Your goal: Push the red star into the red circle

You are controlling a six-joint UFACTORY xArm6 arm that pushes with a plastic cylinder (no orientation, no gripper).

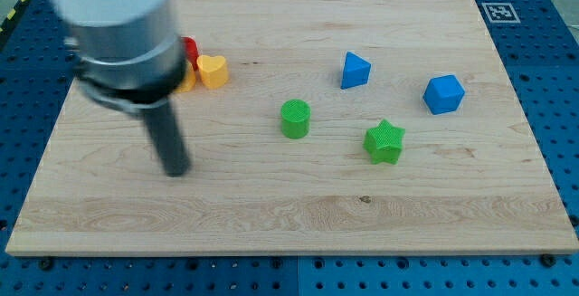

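Note:
My tip (175, 170) rests on the board at the view's left, below a cluster of blocks. A red block (190, 50) shows only as a small piece behind the arm's body; its shape cannot be made out. A yellow heart (213, 71) sits just right of it, and a sliver of another yellow block (186, 82) shows under the arm. The tip is about a hundred pixels below the red block and apart from it. Anything else red is hidden by the arm.
A green cylinder (295, 119) stands near the middle. A green star (384, 141) lies right of it. A blue triangular block (355, 70) and a blue cube-like block (443, 94) sit at the upper right. The wooden board (289, 224) lies on a blue pegboard.

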